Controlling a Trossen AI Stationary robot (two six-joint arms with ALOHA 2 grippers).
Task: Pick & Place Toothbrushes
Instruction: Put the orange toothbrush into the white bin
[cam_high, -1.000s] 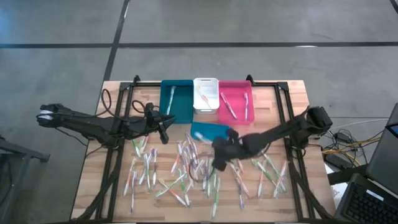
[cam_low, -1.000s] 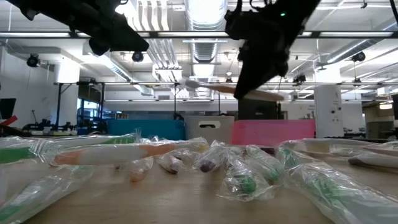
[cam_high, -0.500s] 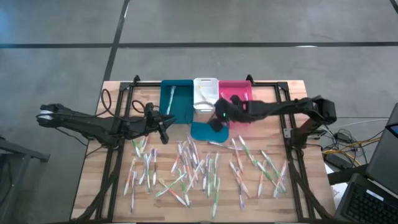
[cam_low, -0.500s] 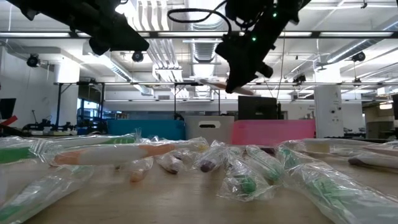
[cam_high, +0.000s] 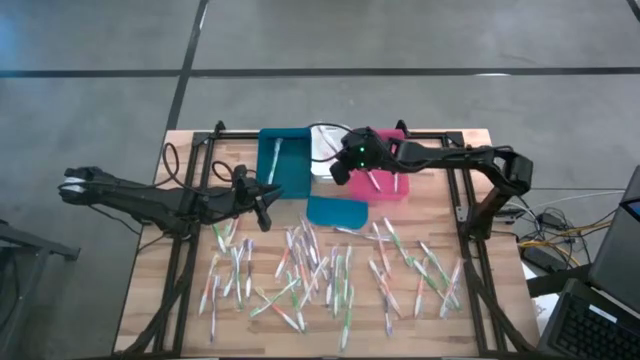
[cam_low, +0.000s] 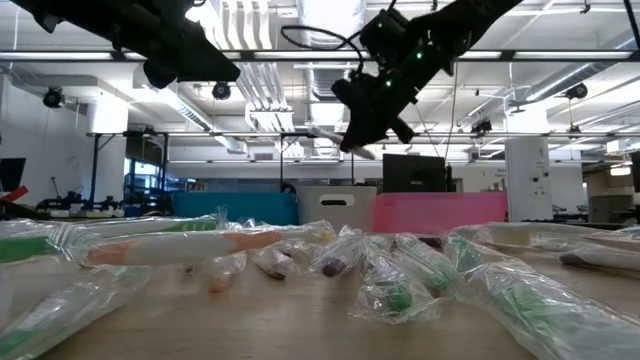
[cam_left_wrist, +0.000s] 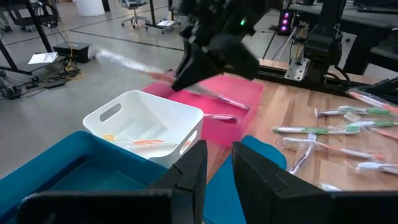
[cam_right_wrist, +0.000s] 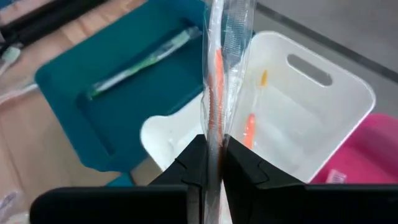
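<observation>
Wooden slatted surface (cam_high: 150, 300), its front half strewn with plastic-wrapped white toothbrushes (cam_high: 320, 275). Three open plastic bins in a row at the far edge: teal bin (cam_high: 284, 160) holding one green-accented brush, white bin (cam_right_wrist: 323, 118) holding one orange-accented brush, pink bin (cam_high: 390, 175) holding two. Flat teal lid-like piece (cam_high: 336, 211) lies just in front of them. Right claw (cam_high: 342, 168) above white bin, clamped on an orange-accented wrapped toothbrush (cam_right_wrist: 217, 74). Left claw (cam_high: 262, 212) just in front of the teal bin, fingers slightly apart, empty.
</observation>
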